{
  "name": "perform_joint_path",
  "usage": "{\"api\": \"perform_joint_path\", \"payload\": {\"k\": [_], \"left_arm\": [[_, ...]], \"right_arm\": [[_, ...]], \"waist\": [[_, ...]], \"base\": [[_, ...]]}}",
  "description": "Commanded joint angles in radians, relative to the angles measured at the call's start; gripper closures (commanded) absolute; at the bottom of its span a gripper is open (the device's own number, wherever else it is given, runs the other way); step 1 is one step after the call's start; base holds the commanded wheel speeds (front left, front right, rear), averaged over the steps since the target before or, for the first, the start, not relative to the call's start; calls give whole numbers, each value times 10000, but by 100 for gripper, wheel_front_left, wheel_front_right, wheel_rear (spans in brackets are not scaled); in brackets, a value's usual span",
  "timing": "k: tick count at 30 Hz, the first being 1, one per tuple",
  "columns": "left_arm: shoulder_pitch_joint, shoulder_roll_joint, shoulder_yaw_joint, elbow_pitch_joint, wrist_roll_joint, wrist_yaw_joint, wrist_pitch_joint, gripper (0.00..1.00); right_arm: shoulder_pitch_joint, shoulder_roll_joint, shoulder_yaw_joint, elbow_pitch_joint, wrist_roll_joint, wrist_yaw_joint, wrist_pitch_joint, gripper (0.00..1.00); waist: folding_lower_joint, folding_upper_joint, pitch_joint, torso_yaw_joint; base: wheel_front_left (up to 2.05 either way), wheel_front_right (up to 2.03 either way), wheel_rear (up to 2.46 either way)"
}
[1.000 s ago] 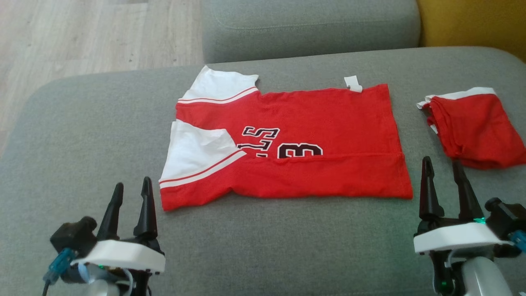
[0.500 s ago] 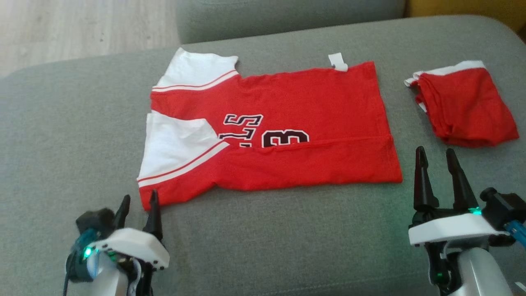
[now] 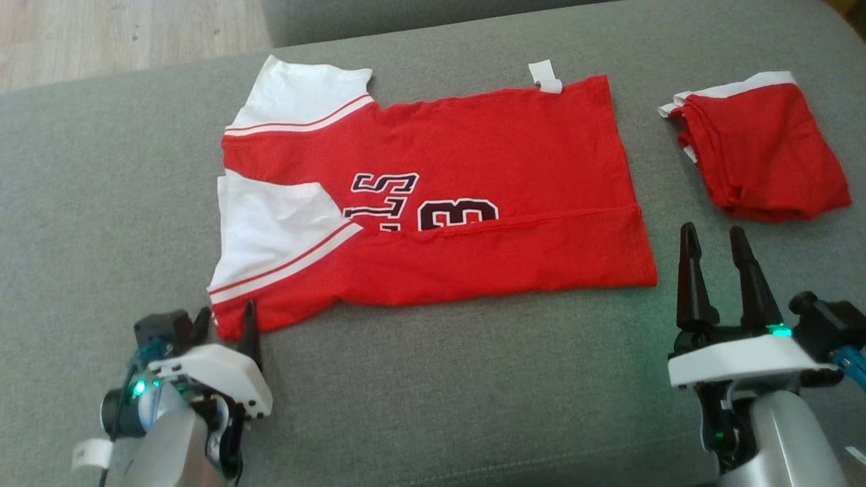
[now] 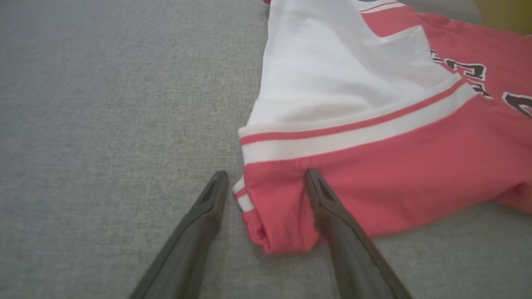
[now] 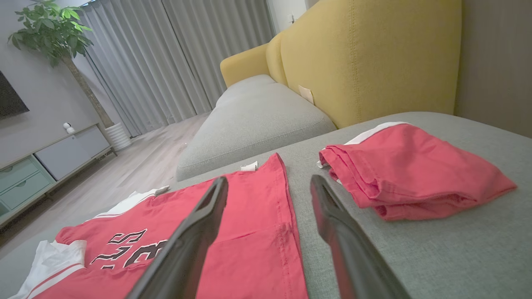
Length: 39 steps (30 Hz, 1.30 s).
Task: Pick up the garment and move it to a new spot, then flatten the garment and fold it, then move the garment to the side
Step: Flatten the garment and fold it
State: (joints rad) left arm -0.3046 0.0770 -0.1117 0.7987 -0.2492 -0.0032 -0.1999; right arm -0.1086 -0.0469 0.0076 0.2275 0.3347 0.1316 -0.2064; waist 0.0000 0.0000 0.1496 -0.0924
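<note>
Head view showed the shirt (image 3: pixel 433 203) flattened and seemingly once folded on the sofa (image 3: pixel 440 392), its corner between the open left claw's (image 3: pixel 226 312) fingers and its hem just beside the open, empty right claw (image 3: pixel 712 233), so further folding and moving aside remained.

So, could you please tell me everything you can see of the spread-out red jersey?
The red jersey looks like soft cotton knit, with white sleeves trimmed in stripes, dark lettering and a white tag on its far edge. It lies flat on the grey cushion, its near edge folded over the print. The open left claw straddles its near left corner, one finger over fabric, one over cushion.
</note>
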Motion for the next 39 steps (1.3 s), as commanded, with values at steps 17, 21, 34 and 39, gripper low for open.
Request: {"api": "perform_joint_path", "payload": {"k": [17,21,34,39], "left_arm": [[-492,227,-349,-1412,509,-424,-609,100],[-128,192,-425,-2793,741,-503,-615,100],[346,73,-802,-3491,898,-740,-617,100],[490,113,-768,-3307,883,-723,-618,100]], "right_arm": [[-961,-34,-302,1820,129,-9,1590,0],[-1565,-34,-518,2912,278,-9,1769,0],[-3046,-34,-511,6110,-152,-9,1642,100],[-3210,-34,-486,6573,-592,-9,1202,100]], "waist": [[0,0,53,537],[0,0,161,804],[0,0,228,1336],[0,0,11,1272]], "base": [[0,0,0],[0,0,0],[0,0,0],[0,0,0]]}}
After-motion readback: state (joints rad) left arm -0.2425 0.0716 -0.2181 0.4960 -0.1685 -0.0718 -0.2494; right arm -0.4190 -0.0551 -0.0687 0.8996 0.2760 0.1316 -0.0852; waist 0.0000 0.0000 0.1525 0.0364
